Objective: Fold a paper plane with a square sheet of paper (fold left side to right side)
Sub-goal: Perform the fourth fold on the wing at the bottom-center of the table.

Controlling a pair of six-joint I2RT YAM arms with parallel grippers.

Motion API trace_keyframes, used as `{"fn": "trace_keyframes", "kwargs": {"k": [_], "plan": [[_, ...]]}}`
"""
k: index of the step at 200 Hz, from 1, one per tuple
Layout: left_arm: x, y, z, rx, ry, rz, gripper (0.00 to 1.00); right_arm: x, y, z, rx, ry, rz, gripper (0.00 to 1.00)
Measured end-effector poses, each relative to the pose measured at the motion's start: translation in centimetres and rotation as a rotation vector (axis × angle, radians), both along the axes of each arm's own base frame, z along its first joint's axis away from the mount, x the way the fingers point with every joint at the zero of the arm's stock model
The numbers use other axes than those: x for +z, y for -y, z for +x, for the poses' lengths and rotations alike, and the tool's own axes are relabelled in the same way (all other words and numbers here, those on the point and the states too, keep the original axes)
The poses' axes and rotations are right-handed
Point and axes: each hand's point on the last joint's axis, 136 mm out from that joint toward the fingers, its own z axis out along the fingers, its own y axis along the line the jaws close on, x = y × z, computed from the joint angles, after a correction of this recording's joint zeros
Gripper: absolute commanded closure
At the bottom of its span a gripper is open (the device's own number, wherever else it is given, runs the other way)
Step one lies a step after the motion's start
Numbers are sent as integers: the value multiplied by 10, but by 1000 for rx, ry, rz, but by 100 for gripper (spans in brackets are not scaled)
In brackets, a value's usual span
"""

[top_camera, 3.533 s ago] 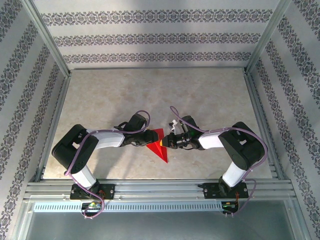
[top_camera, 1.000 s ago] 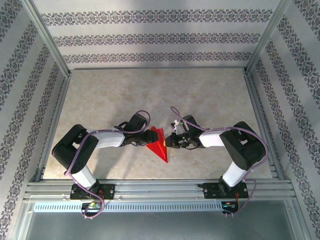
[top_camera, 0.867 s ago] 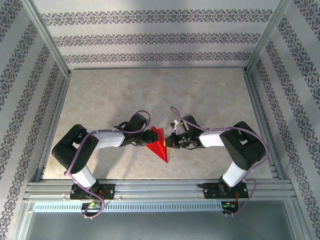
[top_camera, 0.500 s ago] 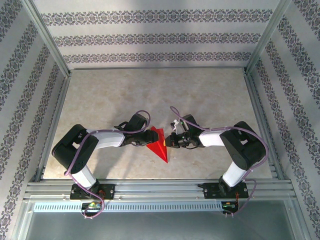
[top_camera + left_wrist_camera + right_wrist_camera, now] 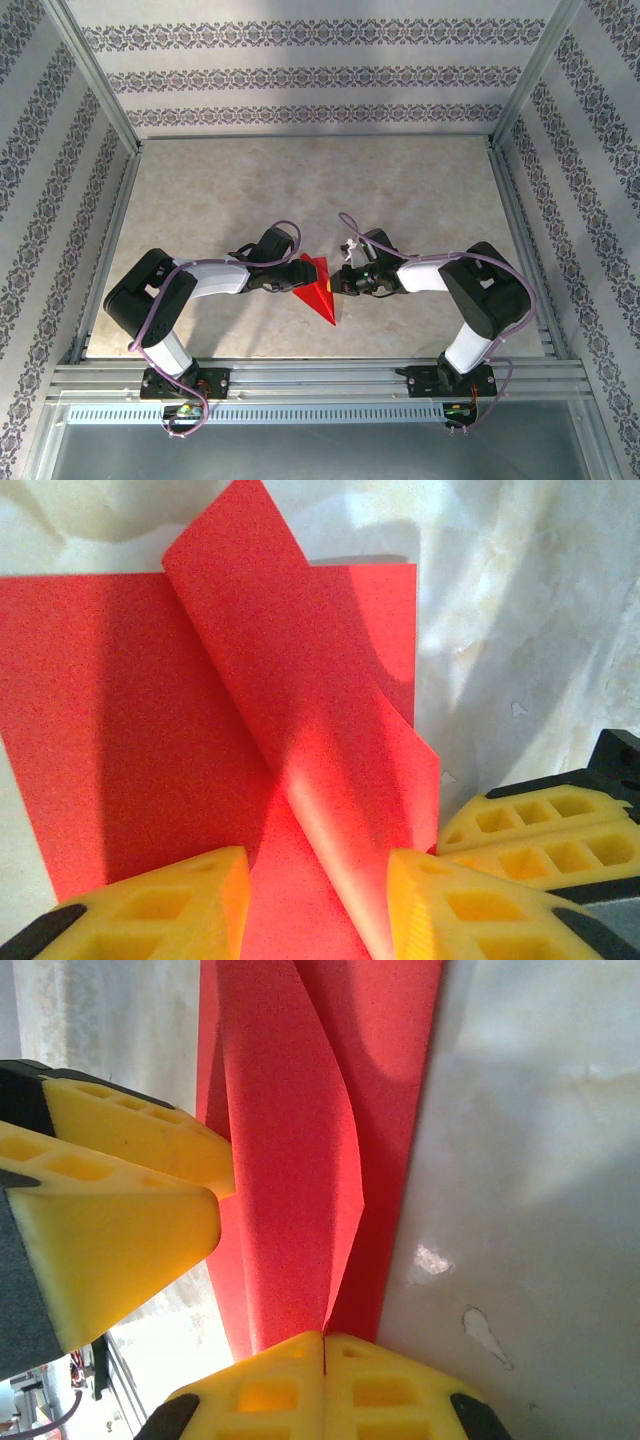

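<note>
Near the middle of the table (image 5: pixel 300 180), between the two arms, lies the red paper (image 5: pixel 318 292), and the picture has shifted a little. A few seconds back the right gripper (image 5: pixel 344 281) was reaching in over the paper. It has since drawn back a touch to its own side, and over the last second hardly anything moves. From the left wrist, one flap (image 5: pixel 270 660) stands up off the flat part and curls over toward the right. The left gripper (image 5: pixel 315 880) sits low at the near edge with its jaws partway apart. One yellow finger (image 5: pixel 170 900) is over the flat layer, and the curl runs down against the other. It looks to be steadying the paper, not pinching it. The right wrist view shows the right gripper's jaws pressed together. The lifted flap tapers straight into the seam between them, so the flap's edge seems to be nipped there. My read is that the fold is caught halfway: the flap is raised and carried across, but not laid flat or creased. The paper is a partly folded, pointed shape, not yet a plane. The flap needs to come down squarely. If the left side slips, the crease could land crooked.
</note>
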Motion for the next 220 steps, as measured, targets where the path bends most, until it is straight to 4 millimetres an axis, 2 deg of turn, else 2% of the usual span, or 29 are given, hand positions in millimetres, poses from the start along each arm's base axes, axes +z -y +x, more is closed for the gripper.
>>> {"fn": "trace_keyframes", "kwargs": {"k": [110,133,158,176,192,220], "plan": [[4,1,3,-6,1,12,52,-5,-2,-2,8,-17,-8,100],[11,3,9,-10,19,20,51,-5,-2,-2,7,-17,-10,100],[29,7,17,-18,56,15,50,-5,-2,-2,7,-18,-10,100],[42,8,21,-18,93,8,56,-6,-2,-2,7,-18,-10,100],[50,9,23,-25,116,1,68,-5,-2,-1,7,-18,-10,100],[48,14,19,-54,101,-21,82,-5,-2,-2,7,-21,-12,100]]}}
